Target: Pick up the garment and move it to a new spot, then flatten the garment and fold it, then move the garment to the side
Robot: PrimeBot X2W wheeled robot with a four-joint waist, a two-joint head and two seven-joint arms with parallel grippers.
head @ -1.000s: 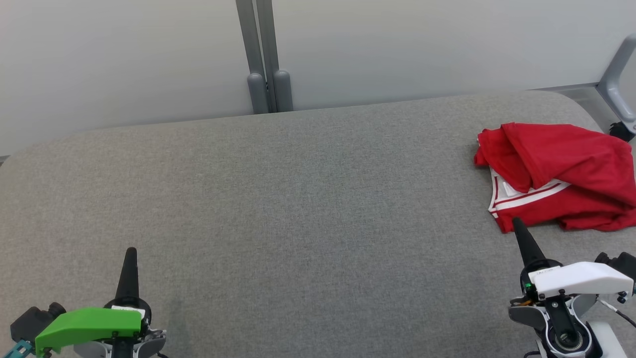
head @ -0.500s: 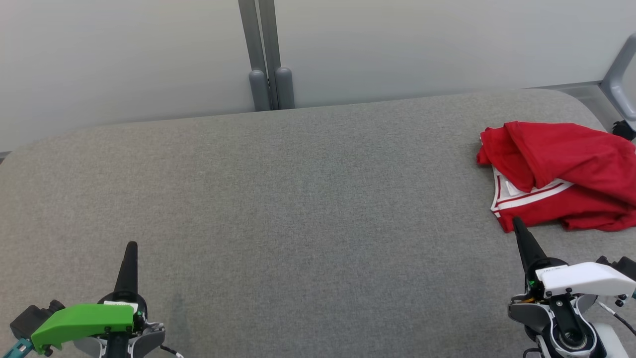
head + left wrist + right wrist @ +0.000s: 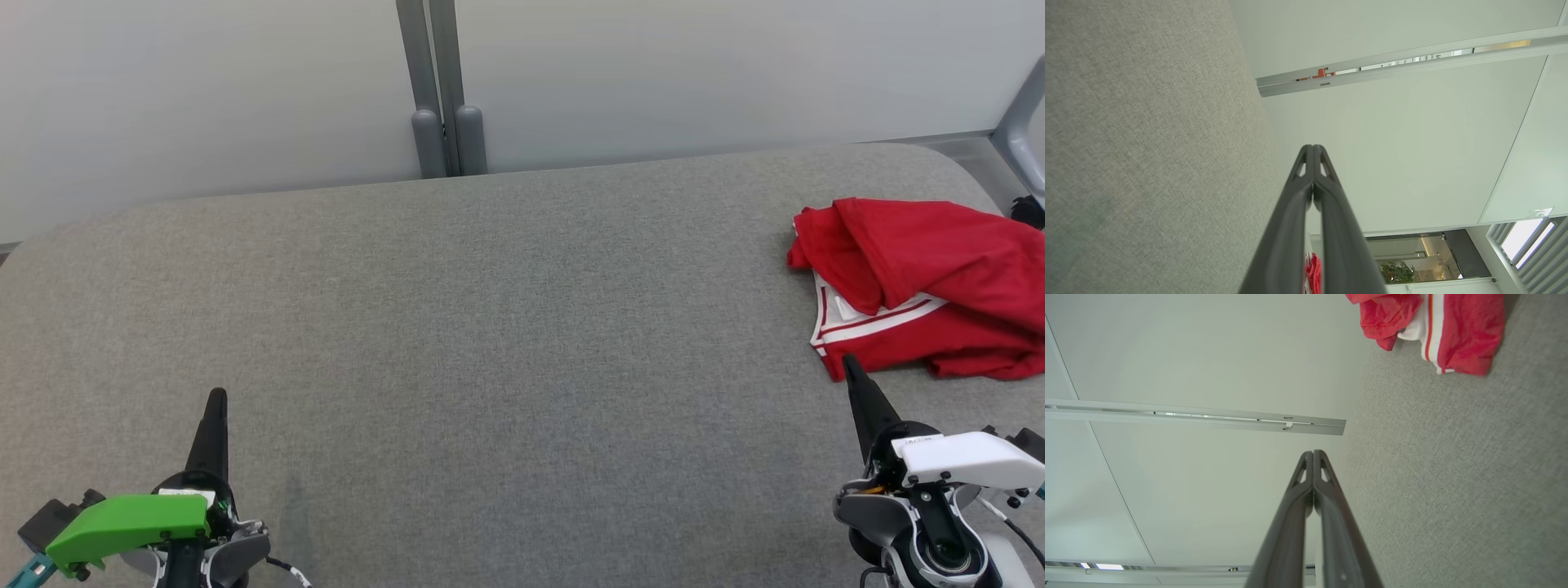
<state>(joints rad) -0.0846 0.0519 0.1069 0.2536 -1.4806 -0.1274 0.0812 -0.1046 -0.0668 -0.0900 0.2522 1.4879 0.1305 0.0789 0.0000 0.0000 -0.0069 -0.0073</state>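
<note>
A crumpled red garment (image 3: 931,286) with white stripes lies at the right end of the grey padded surface (image 3: 506,327); the right wrist view shows the garment (image 3: 1457,330) at its top edge. My right gripper (image 3: 849,363) is shut and empty, its tip just in front of the garment's near hem, and I cannot tell whether it touches. Its fingers (image 3: 1327,510) press together in the right wrist view. My left gripper (image 3: 216,398) is shut and empty at the lower left, far from the garment. In the left wrist view a sliver of red garment (image 3: 1312,271) shows between the closed fingers (image 3: 1290,212).
A pale wall with a grey vertical post (image 3: 441,90) runs behind the surface. A grey metal frame (image 3: 1016,114) stands at the far right corner. The wide middle of the grey surface lies bare between the two grippers.
The head camera has shifted slightly, so the whole scene sits a little to the right and slightly higher in view. The garment and both shut grippers look unchanged.
</note>
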